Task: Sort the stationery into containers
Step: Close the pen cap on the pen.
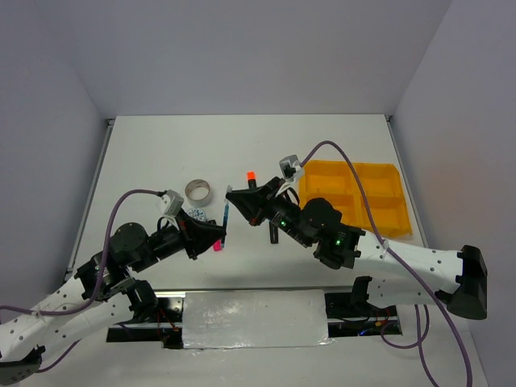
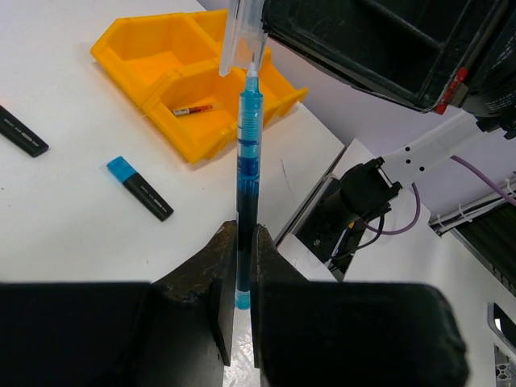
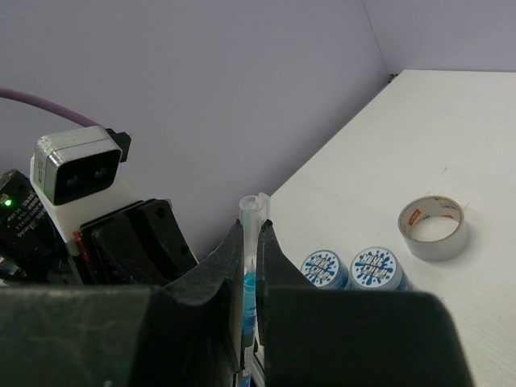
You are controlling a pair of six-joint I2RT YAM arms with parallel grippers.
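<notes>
My left gripper (image 2: pixel 240 242) is shut on the lower end of a thin blue pen (image 2: pixel 247 161), which stands upright between the arms (image 1: pixel 226 214). My right gripper (image 3: pixel 252 230) is shut on the pen's clear cap (image 3: pixel 252 208). The cap (image 2: pixel 242 40) sits right over the pen's tip, and the tip shows just inside its mouth. The yellow-orange tray (image 1: pixel 355 197) lies to the right, with a red pen (image 2: pixel 193 110) in one compartment. A blue-capped highlighter (image 2: pixel 139 187) lies on the table near the tray.
A grey tape ring (image 1: pixel 198 191) and two blue-white tubs (image 3: pixel 324 268) (image 3: pixel 376 268) sit left of the grippers. An orange-capped highlighter (image 1: pixel 251 179) lies behind the right gripper. A pink-capped one (image 1: pixel 218 246) shows under the left gripper. Another black highlighter (image 2: pixel 22 133) lies further off.
</notes>
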